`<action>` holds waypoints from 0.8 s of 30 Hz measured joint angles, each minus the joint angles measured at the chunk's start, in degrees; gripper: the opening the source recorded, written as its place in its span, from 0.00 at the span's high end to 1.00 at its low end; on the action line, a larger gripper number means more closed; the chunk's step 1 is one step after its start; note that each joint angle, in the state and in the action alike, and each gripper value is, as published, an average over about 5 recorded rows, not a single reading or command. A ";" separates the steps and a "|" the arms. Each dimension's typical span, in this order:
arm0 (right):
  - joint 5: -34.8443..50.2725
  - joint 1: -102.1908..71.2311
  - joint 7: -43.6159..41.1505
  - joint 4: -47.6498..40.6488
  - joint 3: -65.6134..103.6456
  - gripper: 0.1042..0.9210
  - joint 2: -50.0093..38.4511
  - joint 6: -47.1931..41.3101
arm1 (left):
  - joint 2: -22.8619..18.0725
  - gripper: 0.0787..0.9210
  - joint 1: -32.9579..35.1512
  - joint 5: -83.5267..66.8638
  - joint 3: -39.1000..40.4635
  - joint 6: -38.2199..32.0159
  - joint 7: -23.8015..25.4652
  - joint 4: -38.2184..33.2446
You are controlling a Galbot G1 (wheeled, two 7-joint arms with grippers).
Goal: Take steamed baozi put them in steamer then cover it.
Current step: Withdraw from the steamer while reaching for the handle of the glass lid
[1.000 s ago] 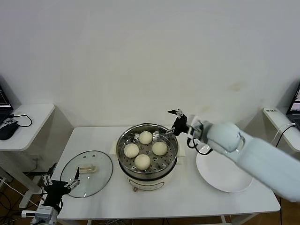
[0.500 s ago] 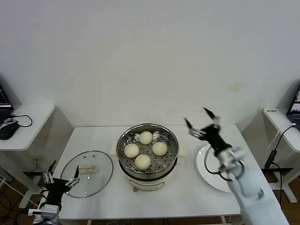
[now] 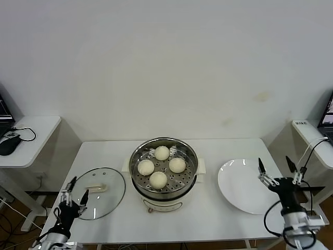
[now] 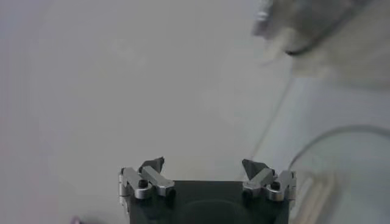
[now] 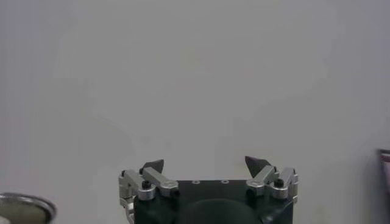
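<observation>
Four cream-white baozi (image 3: 162, 166) lie in the shiny steel steamer (image 3: 138, 154) on its white pot base at the table's middle. The clear glass cover (image 3: 97, 186) with its cream handle lies flat on the table to the steamer's left; its rim also shows in the left wrist view (image 4: 341, 137). My left gripper (image 3: 75, 189) is open and empty at the table's front left corner, just in front of the cover. My right gripper (image 3: 280, 166) is open and empty at the table's front right, beside the plate.
An empty white plate (image 3: 242, 185) lies right of the steamer. A side table with a mouse (image 3: 9, 146) stands at the far left, and another white surface with a cable (image 3: 312, 136) at the far right. A white wall is behind.
My right arm has pulled back from the steamer's rim to the right, to the table's front right edge, gripper empty. My left gripper has turned near the cover.
</observation>
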 measured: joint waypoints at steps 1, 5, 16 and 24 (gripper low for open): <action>-0.02 -0.43 -0.04 0.20 0.46 0.12 0.36 0.09 | 0.19 0.12 -0.20 2.37 0.25 -0.15 -0.08 0.59; -0.18 -2.09 -0.29 1.00 1.74 0.12 1.42 0.26 | 0.99 0.12 -1.50 9.15 1.66 -0.37 -0.22 3.29; -1.33 -5.89 -0.98 2.91 2.74 0.12 4.01 0.55 | 2.78 0.12 -8.08 14.62 5.75 -0.39 0.07 11.51; -2.63 -8.17 -1.26 3.72 2.69 0.12 5.71 1.20 | 3.45 0.12 -12.84 14.43 7.63 -0.29 0.64 15.67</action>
